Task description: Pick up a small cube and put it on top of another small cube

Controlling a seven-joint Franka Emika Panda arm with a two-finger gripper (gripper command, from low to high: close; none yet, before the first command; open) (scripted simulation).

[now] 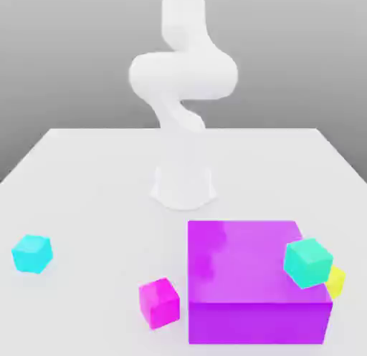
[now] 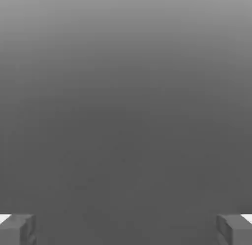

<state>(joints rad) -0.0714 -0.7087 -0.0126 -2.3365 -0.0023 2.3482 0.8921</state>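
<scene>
The small cyan cube rests on the white table at the exterior view's left, near the front. A small magenta-pink cube sits further right, close beside the large purple block. The white arm rises from its base at the table's middle and folds upward, high above both cubes. In the hand view my gripper is open, its two grey fingertips standing far apart with nothing between them, against plain grey background.
A large purple block fills the front right. A teal small cube shows tilted at its right top corner, with a small yellow cube partly hidden behind it. The arm's base stands mid-table.
</scene>
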